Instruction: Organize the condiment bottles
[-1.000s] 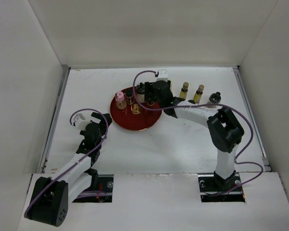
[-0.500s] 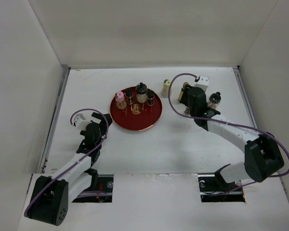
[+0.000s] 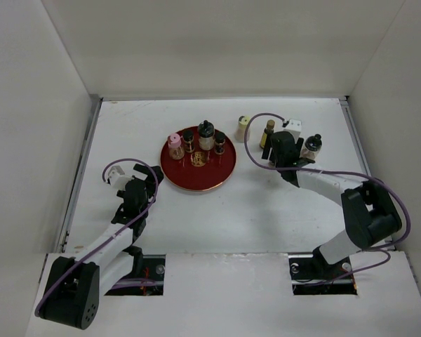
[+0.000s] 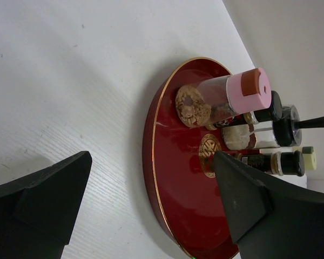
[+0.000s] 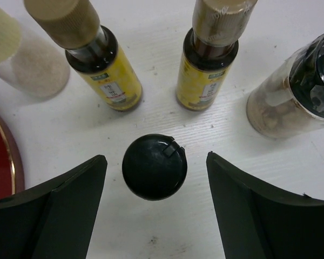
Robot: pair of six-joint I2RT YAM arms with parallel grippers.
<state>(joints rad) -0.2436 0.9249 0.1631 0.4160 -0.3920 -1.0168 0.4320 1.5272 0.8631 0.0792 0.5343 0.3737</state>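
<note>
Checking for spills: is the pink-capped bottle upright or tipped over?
Upright: the pink-capped bottle stands base-down on the red tray, cap on top.

I count nine small condiment bottles (image 3: 243, 127) in all: one pink-capped bottle (image 4: 243, 94), one cream-capped jar (image 5: 13, 51), two slim amber bottles (image 5: 105, 67) (image 5: 205, 73) with tan caps, and five dark-capped bottles (image 5: 154, 167) (image 5: 308, 81) (image 3: 189, 140) (image 3: 205, 133) (image 3: 219, 147), one of those with a tall knobbed top. There is one round red tray (image 3: 189, 179) with a gold rim.
</note>
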